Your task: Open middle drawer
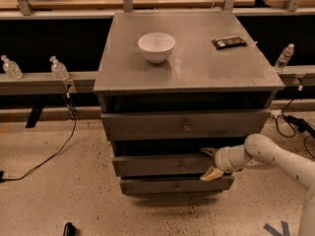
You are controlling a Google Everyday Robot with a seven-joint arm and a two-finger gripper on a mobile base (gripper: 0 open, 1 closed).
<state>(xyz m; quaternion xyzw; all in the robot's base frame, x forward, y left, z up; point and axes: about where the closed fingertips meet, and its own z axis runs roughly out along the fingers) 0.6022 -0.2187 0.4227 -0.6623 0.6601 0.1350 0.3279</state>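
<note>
Beside the middle drawer (157, 165) — second of three — the tool (210, 162) gapes wide, clasping nothing.

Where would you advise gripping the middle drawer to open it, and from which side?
Probably the middle drawer front's top edge near its right end in view, from the front: the knob is small, and a dark gap lies above. The open end effector sits there.

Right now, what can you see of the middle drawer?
The middle drawer is grey and looks like metal, with a flat plain front and a small round knob in the centre. It sits between the top drawer and the bottom drawer, a dark gap above it. The gripper is at its right end, fingers spread across the front's height.
</note>
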